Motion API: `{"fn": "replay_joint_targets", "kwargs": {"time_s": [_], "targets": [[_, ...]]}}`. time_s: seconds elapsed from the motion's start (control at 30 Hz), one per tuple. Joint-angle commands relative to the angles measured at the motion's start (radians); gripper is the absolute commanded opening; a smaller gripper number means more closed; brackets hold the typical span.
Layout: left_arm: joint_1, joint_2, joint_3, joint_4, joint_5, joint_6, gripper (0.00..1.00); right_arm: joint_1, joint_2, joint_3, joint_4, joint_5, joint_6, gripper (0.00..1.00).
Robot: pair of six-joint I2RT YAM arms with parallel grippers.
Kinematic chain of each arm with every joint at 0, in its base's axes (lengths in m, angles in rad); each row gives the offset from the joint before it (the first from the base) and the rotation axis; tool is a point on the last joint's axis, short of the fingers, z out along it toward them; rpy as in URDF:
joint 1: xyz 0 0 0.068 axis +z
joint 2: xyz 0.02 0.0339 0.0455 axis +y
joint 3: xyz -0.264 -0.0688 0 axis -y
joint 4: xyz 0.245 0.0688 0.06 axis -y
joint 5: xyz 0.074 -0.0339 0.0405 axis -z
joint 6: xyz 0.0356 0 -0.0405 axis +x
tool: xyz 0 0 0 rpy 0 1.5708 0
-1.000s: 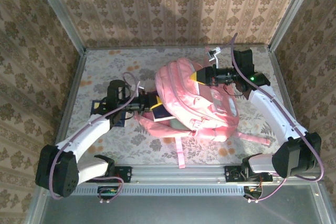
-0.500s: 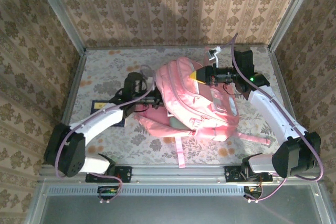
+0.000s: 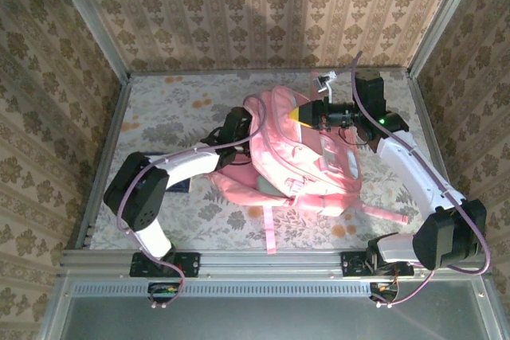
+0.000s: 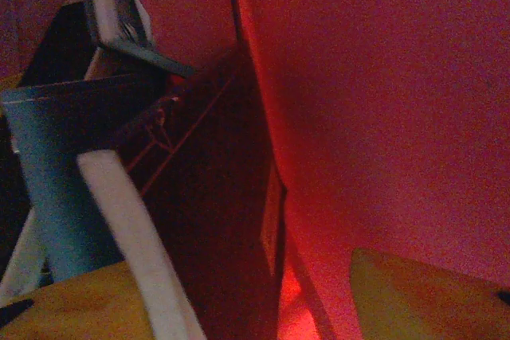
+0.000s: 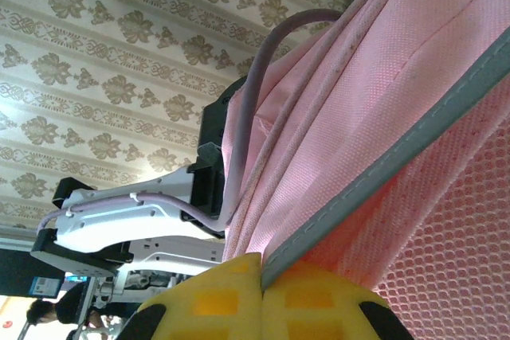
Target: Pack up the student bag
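The student bag [image 3: 311,161] lies in the middle of the table, pink with pale panels. My left arm's wrist [image 3: 236,127] reaches into its open left side, fingers hidden inside. Seen from the left wrist, my left gripper [image 4: 255,316] is inside the red-lit lining [image 4: 382,77], its yellow pads [image 4: 72,308] standing wide apart, open. A dark book [image 4: 215,220] with a white page edge stands between them, with a blue book [image 4: 64,165] behind it. My right gripper [image 3: 301,113] [image 5: 263,292] is shut on the bag's grey-piped rim [image 5: 382,165], holding it up.
A dark book [image 3: 180,187] lies on the patterned table under the left arm. A pink strap [image 3: 272,232] trails toward the near rail. Metal frame posts and papered walls close in the table on three sides.
The left arm has swung right and pushed its gripper and the book into the bag's opening, and its jaws have opened. The right gripper has kept still on the rim.
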Motion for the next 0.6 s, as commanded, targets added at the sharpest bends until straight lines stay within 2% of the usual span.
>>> {"fn": "replay_joint_targets", "kwargs": {"time_s": [0.0, 0.13, 0.4, 0.5, 0.57], "targets": [[0.018, -0.075, 0.019, -0.101, -0.036, 0.076, 0.69, 0.004, -0.063, 0.020, 0.080, -0.031, -0.048, 0.00], [0.052, -0.185, -0.012, -0.238, -0.057, 0.152, 0.77, 0.001, -0.071, 0.018, 0.073, -0.017, -0.062, 0.00], [0.200, -0.426, -0.100, -0.519, -0.103, 0.256, 0.78, -0.013, -0.082, -0.004, 0.012, 0.087, -0.111, 0.00], [0.260, -0.515, -0.102, -0.693, -0.184, 0.322, 0.75, -0.014, -0.093, -0.020, -0.025, 0.161, -0.146, 0.00], [0.343, -0.585, -0.132, -0.755, -0.253, 0.332, 0.74, -0.015, -0.093, -0.020, -0.073, 0.231, -0.178, 0.00]]}}
